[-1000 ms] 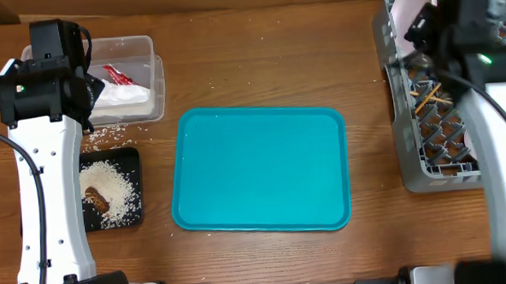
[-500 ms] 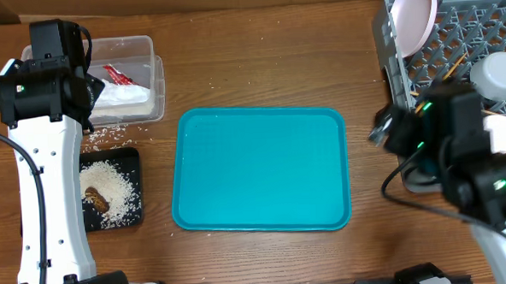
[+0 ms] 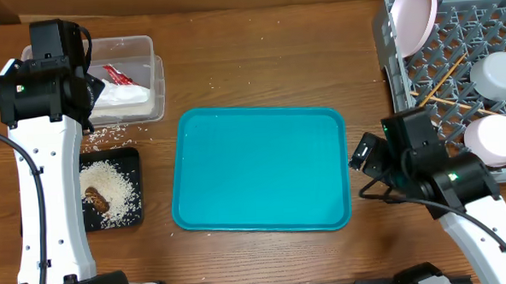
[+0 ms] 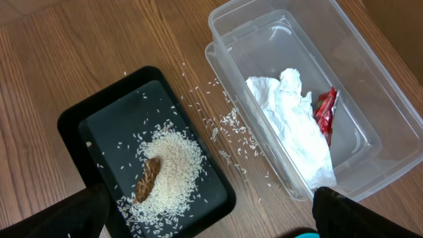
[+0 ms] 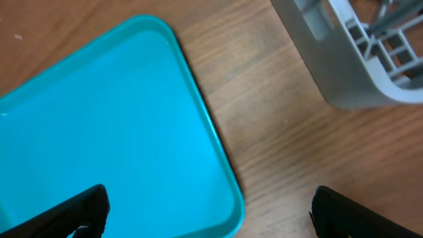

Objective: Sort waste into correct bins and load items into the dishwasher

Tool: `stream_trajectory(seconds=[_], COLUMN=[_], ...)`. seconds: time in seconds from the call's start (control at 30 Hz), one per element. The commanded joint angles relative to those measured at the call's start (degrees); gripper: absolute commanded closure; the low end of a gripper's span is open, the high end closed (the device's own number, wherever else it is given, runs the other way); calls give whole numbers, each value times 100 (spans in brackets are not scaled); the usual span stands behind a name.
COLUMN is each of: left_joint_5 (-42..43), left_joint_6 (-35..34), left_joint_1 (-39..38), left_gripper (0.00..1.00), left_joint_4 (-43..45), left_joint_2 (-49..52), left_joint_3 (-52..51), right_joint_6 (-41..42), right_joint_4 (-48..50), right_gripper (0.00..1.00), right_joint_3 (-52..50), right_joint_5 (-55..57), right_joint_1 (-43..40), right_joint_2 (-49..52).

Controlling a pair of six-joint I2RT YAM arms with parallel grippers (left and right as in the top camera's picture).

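- Left tool (image 4: pixel 208 201): fingers spread wide apart, nothing between them; hanging over the near end of the black tray (image 4: pixel 112 122) and the clear tub (image 4: pixel 277 46).
- Right tool (image 5: pixel 208 201): fingers wide apart, holding nothing; over the bare desk (image 3: pixel 258 65) between the right edge of the teal tray (image 3: pixel 258 167) and the front corner of the dish rack (image 3: pixel 487 12).
- Clear tub: far left of the desk, just beside the black tray. Contains a crumpled white napkin (image 4: pixel 294 125) with a red wrapper (image 4: pixel 325 112) touching its far side.
- Black tray: in front of the tub. Holds a heap of rice (image 4: pixel 172 162) with a brown lump (image 4: pixel 147 180) lying at the heap's left edge.
- Stray grains (image 4: pixel 228 125): scattered on the desk between tub and black tray, a few more on the tray's bare floor.
- Teal tray: middle of the desk, nothing on it.
- Dish rack: far right of the desk, grey lattice.
- Plate (image 3: pixel 417 15): standing on edge at the rack's far left corner.
- Bowls (image 3: pixel 498 74): two, white and round, in the rack's right half, one behind the other; which way up cannot be told.
- Chopsticks (image 3: pixel 443 78): lying on the lattice left of the bowls, splayed apart, ends meeting near the rack's left side.
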Motion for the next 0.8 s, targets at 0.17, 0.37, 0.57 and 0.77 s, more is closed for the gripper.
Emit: stream_trajectory(seconds=[0.17, 0.37, 0.57, 0.77], left_joint_5=[-81, -79, -79, -81], left_joint_6=[4, 4, 4, 4], left_joint_1=[31, 31, 31, 31], left_gripper=[0, 0, 0, 0], left_joint_4=[0, 0, 2, 0], left_joint_2=[31, 31, 31, 31], left_joint_3=[7, 7, 7, 7], right_joint_6=[46, 42, 17, -127], right_joint_4=[125, 629, 977, 2371], right_gripper=[0, 0, 0, 0], right_joint_3=[-28, -33, -278, -1665], right_joint_5=[13, 39, 133, 72], right_joint_1=[35, 35, 35, 35], right_joint_2=[258, 214, -197, -1331])
